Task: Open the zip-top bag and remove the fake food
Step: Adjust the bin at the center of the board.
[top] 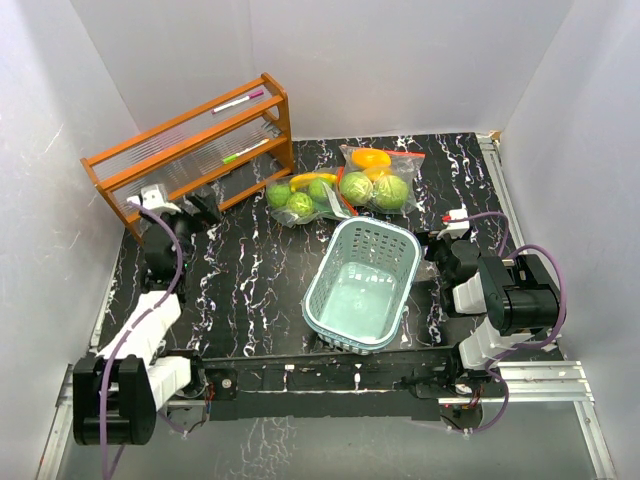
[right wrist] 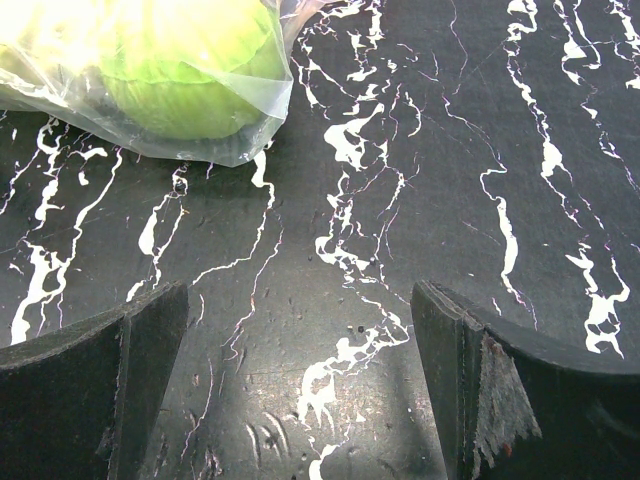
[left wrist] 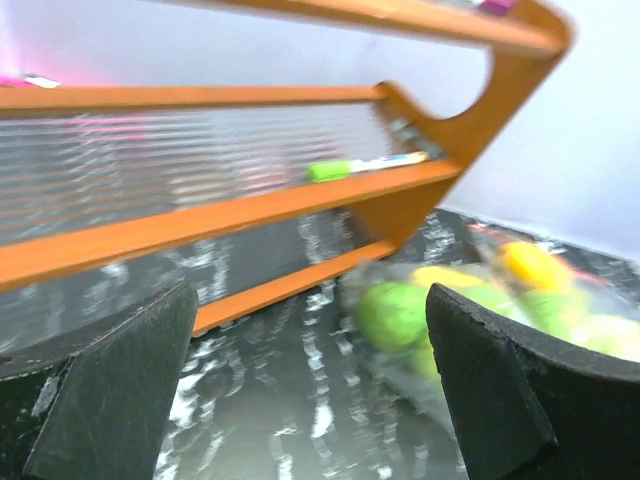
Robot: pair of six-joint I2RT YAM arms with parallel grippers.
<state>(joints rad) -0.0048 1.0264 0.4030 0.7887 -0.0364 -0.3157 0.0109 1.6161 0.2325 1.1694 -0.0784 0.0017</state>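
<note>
The left arm [top: 148,322] and the right arm [top: 470,296] are built alike: rounded white shells alternate with blocky black motor housings. A left purple cable [top: 103,395] loops along one arm, and a right purple cable [top: 548,262] arcs over the other. The right wrist carries a small white block [top: 456,218]. Both bases are bolted to a black crossbar [top: 320,378]. The left fingers [left wrist: 120,390] are matte black wedges with flat inner faces. The right fingers [right wrist: 500,400] match them, and one has a scuffed, pale, frayed edge with a reddish fleck.
</note>
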